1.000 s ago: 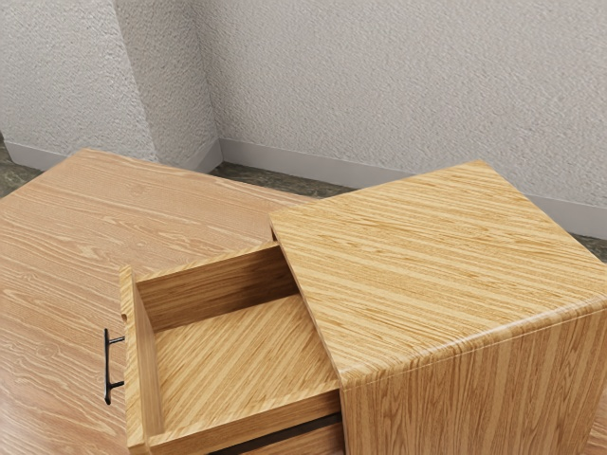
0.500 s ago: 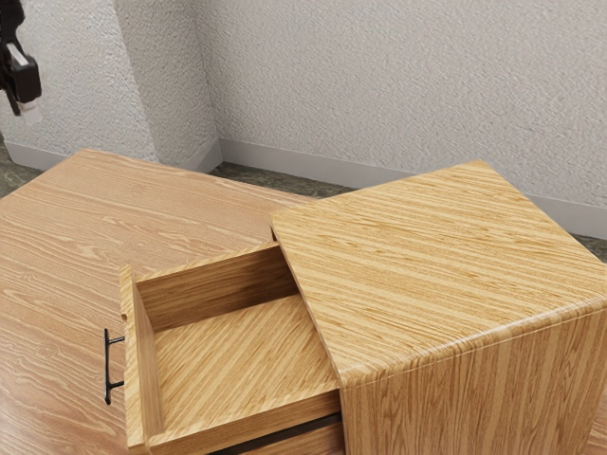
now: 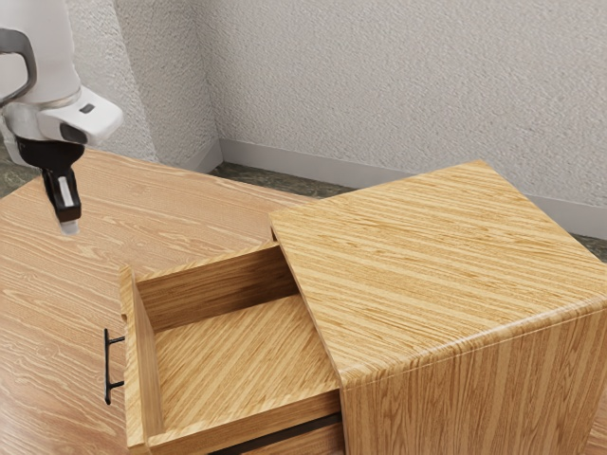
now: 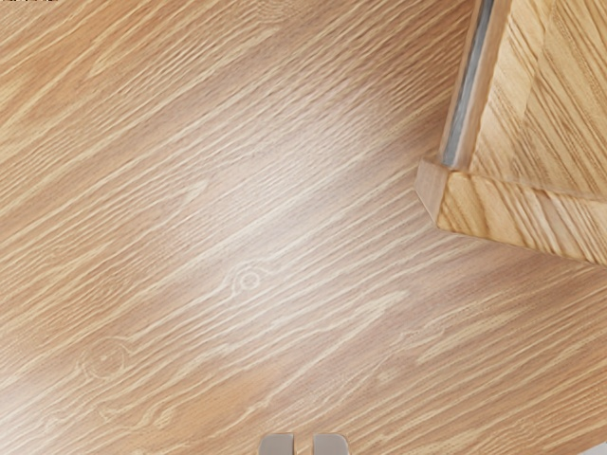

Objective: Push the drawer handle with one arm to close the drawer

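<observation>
Cabinet, drawer out w/ blk handle, tabletop below, wall in bkgd

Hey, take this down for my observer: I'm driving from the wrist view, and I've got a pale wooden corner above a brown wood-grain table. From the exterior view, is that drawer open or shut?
Observer: Open. The light, striped wooden drawer stands pulled out of the box-shaped cabinet of the same wood.

Operator: Okay. I've got to push the handle, so am I touching it yet?

Observer: No. The black two-finger gripper hangs in the air, clear of the slim black bar handle.
</observation>
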